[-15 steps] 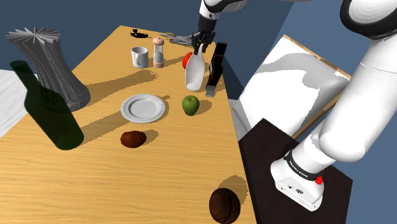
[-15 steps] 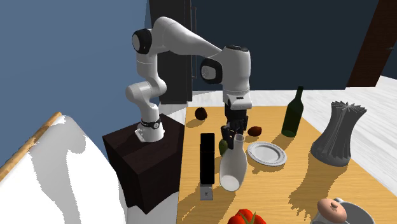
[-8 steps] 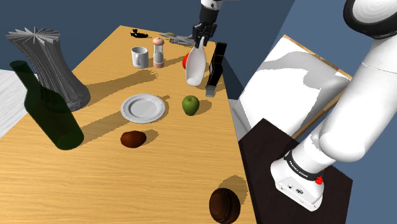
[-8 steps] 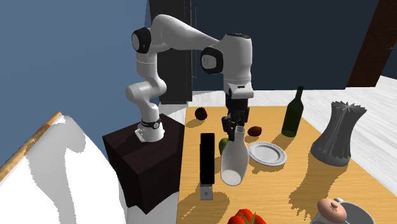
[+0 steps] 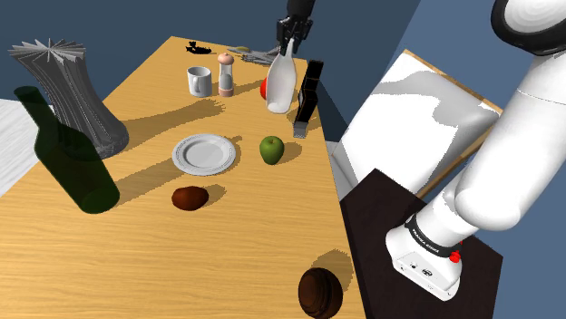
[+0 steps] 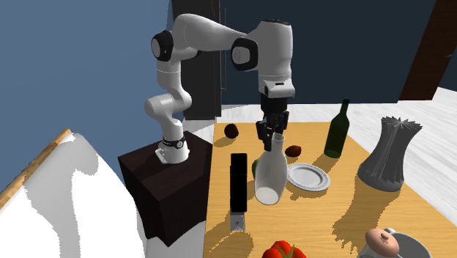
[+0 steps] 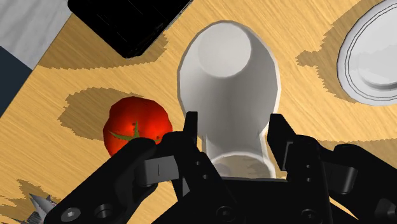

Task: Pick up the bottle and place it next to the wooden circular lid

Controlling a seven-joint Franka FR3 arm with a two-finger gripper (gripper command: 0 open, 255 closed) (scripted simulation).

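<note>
My gripper (image 5: 288, 41) is shut on the neck of a white bottle (image 5: 281, 86), which hangs a little above the wooden table (image 5: 181, 263) near its far right edge in the shoulder view. From the second exterior view, the gripper (image 6: 272, 135) points straight down and the bottle (image 6: 270, 176) hangs beside a black block (image 6: 238, 183). Looking along the hand, both fingers clasp the bottle (image 7: 229, 76) just below its mouth. A dark brown round thing (image 5: 319, 292) lies at the table's near edge, and a smaller one (image 5: 190, 198) lies near the plate.
Beside the bottle lie a tomato (image 7: 137, 127) and the black block (image 5: 308, 91). A green apple (image 5: 271, 149), white plate (image 5: 205, 153), mug (image 5: 199, 82) and pepper mill (image 5: 225, 74) are nearby. A dark green wine bottle (image 5: 68, 154) and ribbed grey vase (image 5: 68, 91) stand at the shoulder view's left.
The gripper has risen with the white bottle, lifting it higher above the table. Nothing else has moved.
</note>
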